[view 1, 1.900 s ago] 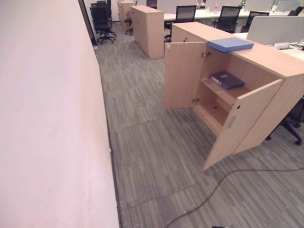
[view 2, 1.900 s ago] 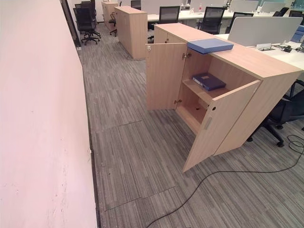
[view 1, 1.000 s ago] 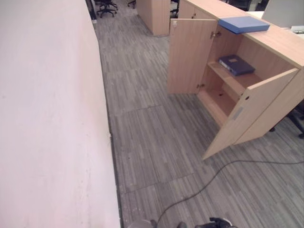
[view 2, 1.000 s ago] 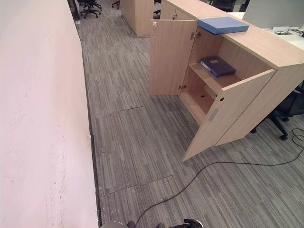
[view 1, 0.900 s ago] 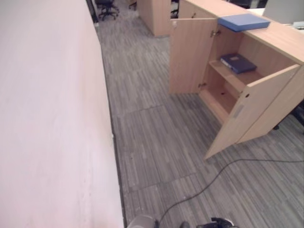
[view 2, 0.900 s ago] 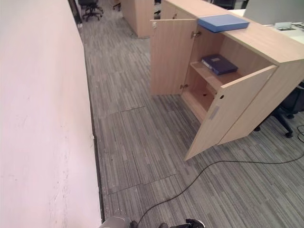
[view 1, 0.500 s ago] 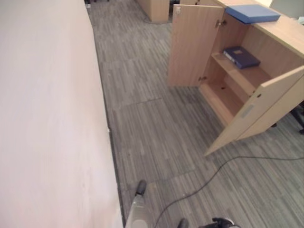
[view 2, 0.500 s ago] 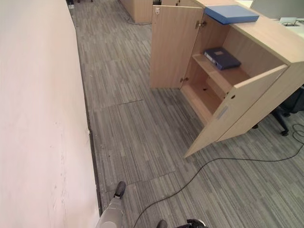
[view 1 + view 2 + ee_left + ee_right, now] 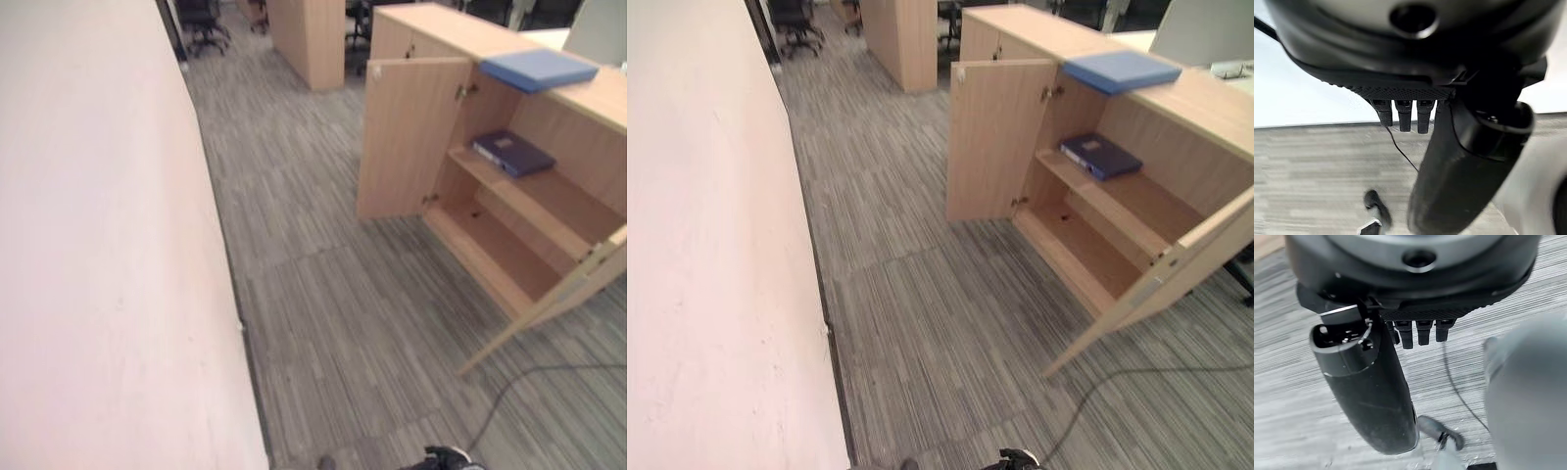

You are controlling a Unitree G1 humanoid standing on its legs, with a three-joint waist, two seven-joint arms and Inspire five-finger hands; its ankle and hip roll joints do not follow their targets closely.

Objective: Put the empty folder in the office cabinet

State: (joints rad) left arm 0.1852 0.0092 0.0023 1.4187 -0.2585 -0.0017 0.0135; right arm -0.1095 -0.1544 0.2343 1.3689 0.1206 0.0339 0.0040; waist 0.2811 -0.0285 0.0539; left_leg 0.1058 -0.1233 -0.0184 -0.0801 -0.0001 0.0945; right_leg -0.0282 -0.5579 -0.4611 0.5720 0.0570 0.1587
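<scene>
A light blue folder (image 9: 1120,70) lies flat on top of the wooden office cabinet (image 9: 1205,108), near its open front. Both cabinet doors (image 9: 411,137) stand wide open. On the upper shelf inside lies a dark blue binder (image 9: 513,153); the lower shelf (image 9: 1087,250) is bare. My left hand (image 9: 1459,161) hangs over the grey carpet with straight fingers and holds nothing. My right hand (image 9: 1369,391) hangs the same way, empty, far from the cabinet.
A long pale wall (image 9: 98,245) runs along the left. Grey carpet (image 9: 333,294) lies between the wall and the cabinet. A second wooden cabinet (image 9: 306,39) and black office chairs (image 9: 201,20) stand farther back. The right door (image 9: 1176,259) juts out into the floor space.
The camera has shifted, so the cabinet now sits larger and further right. My left arm, seen at the bottom edge half a second ago, has dropped almost out of the eye views. The folders lie as before.
</scene>
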